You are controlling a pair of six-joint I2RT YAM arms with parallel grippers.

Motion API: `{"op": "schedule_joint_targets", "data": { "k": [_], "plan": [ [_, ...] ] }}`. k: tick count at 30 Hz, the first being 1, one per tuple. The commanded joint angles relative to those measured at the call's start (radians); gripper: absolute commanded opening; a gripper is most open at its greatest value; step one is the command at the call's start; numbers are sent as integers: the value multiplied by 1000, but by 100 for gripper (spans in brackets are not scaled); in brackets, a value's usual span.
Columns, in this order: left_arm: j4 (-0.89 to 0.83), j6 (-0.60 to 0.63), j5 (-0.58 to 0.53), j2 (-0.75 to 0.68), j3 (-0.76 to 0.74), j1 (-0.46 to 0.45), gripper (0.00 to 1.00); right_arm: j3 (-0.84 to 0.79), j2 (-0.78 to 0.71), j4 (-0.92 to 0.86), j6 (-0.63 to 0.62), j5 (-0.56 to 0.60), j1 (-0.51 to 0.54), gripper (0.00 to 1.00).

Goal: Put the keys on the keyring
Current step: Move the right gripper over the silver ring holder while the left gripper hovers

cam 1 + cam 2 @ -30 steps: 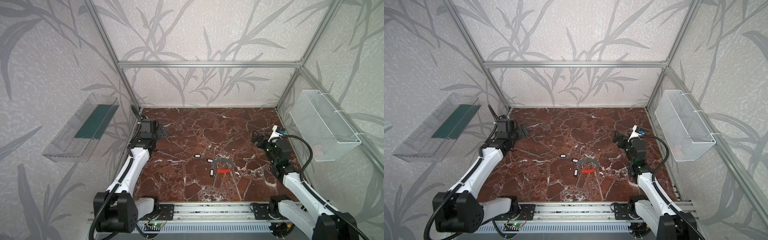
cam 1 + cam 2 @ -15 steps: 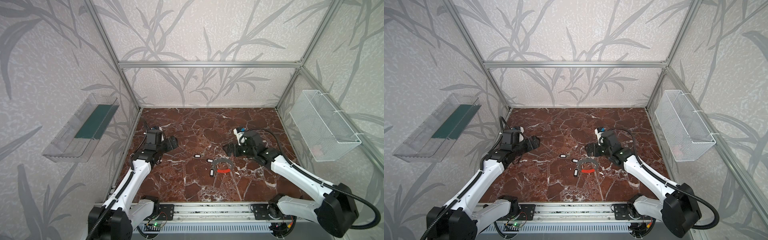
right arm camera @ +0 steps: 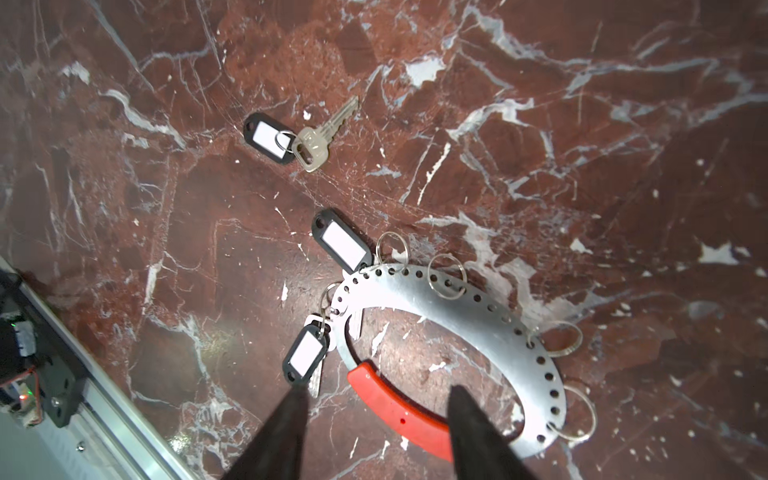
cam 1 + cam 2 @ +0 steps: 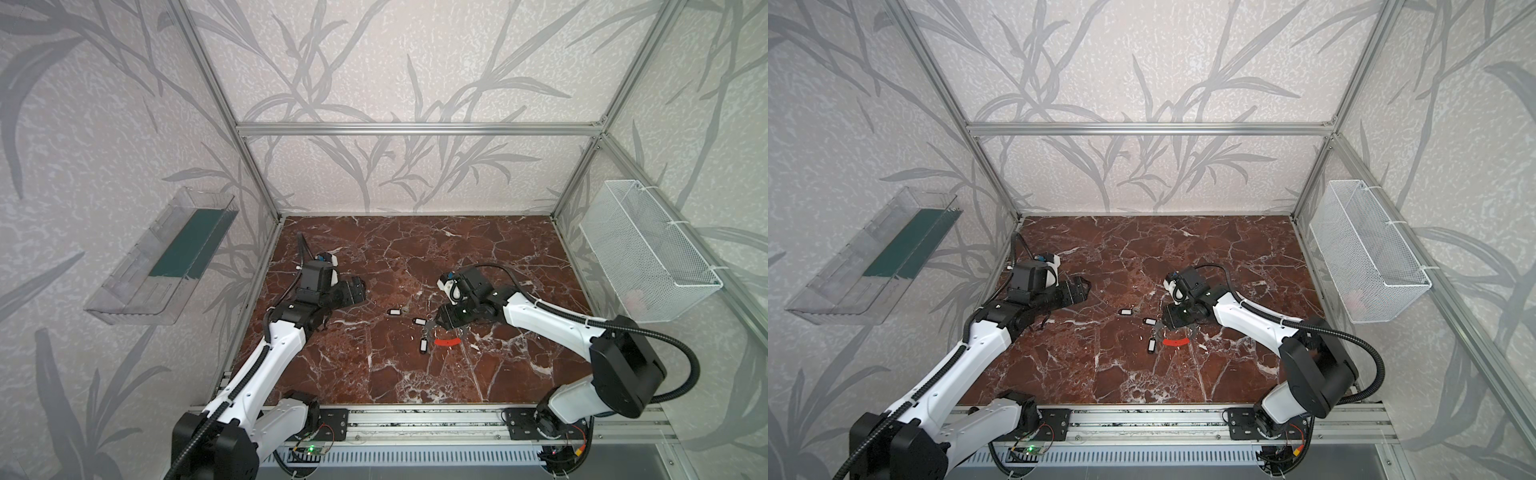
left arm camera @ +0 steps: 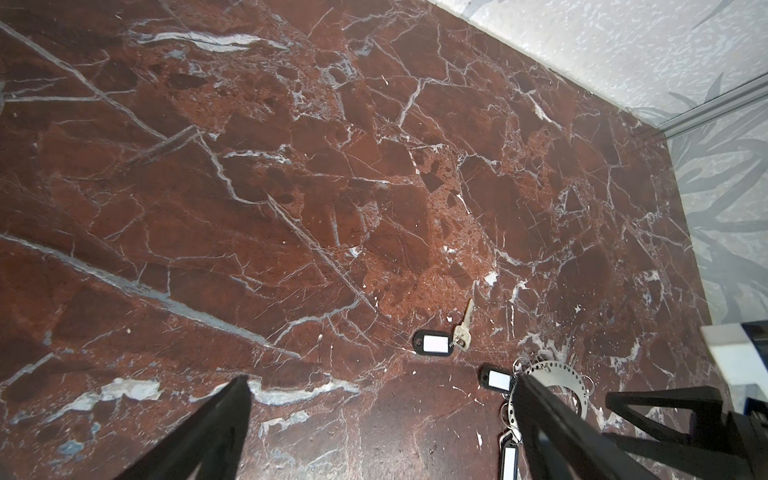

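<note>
Red-brown marble veined with white forms the table (image 4: pixel 374 374). The keyring (image 3: pixel 457 307) lies flat on it near the middle: a grey metal band pierced with small holes and closed by a red arc (image 3: pixel 390 407). Several thin wire loops (image 3: pixel 446 274) hang from holes along its outer edge.

The right pincer (image 3: pixel 378 391) hangs directly over the keyring. Its black fingers (image 3: pixel 286 436) stand partly apart, one outside the band next to a tag, the other over the ring's inner opening. The red arc sits between them with table showing on both sides, and nothing is gripped. In both top views its body hides most of the band, so mainly the red arc is in sight.

The left pincer (image 5: pixel 381 379) is above bare table, left of the keys (image 4: pixel 419 321) and not touching them, its jaws spread wide and empty.

Of the three keys, the loose key (image 3: pixel 324 133) with its black tag lies apart from the keyring. The second tag (image 3: pixel 343 245) touches the band's outer edge, and its key lies under the band, the blade showing inside the ring's opening. The third tag (image 3: pixel 305 353) lies just outside the band beside the red arc's end, with a silvery blade showing under it. A wire loop joins it near a hole, but I cannot tell whether it is threaded through.
</note>
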Motion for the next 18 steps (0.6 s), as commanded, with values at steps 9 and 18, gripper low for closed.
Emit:
{"op": "schedule_joint_targets", "data": {
  "k": [9,18],
  "plan": [
    [-25,33,-12,11,18,-9,98,237,288,-142,-39,-57,4,37],
    [-28,41,-20,20,26,-11,96,314,381,-228,-38,38,-19,30]
  ]
}}
